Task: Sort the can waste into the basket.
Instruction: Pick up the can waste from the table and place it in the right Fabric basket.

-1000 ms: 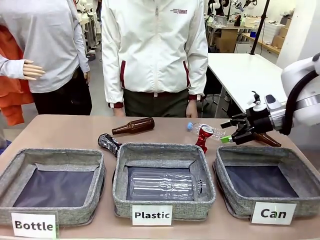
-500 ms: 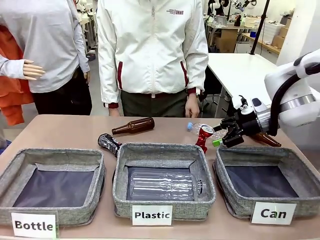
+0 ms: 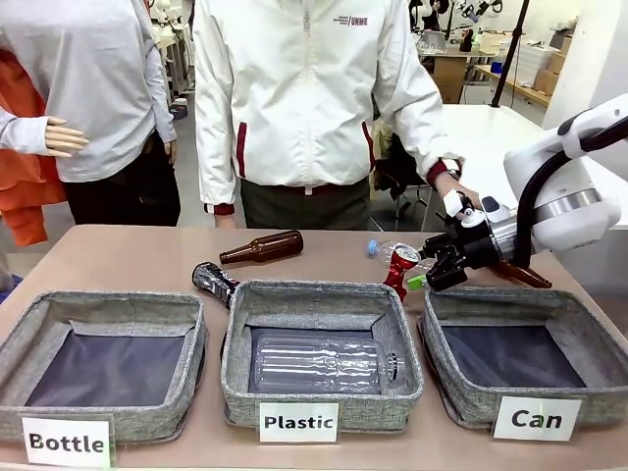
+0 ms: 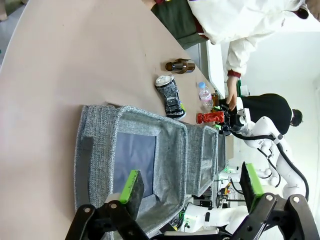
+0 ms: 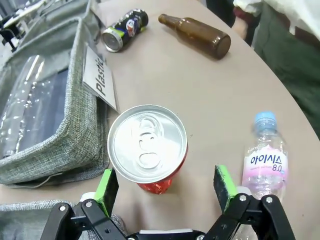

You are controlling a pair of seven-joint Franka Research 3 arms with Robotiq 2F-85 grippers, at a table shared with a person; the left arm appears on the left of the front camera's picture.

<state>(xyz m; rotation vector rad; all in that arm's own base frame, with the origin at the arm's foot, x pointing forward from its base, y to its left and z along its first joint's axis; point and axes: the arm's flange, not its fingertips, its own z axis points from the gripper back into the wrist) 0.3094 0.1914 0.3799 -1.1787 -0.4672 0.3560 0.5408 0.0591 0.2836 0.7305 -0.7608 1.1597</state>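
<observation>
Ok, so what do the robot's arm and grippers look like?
The right arm is glossy white with rounded joints, a black cable looping along it. The right gripper and left gripper are black linkage frames, each finger tipped with a bright green pad.

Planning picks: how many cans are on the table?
2. The red can stands at the Plastic basket's far right corner, the black can lies at its far left corner.

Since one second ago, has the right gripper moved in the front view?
Yes. The right gripper has moved left, closer to the red can, judged against the Can basket, which lies fixed. Its jaws stand open.
</observation>
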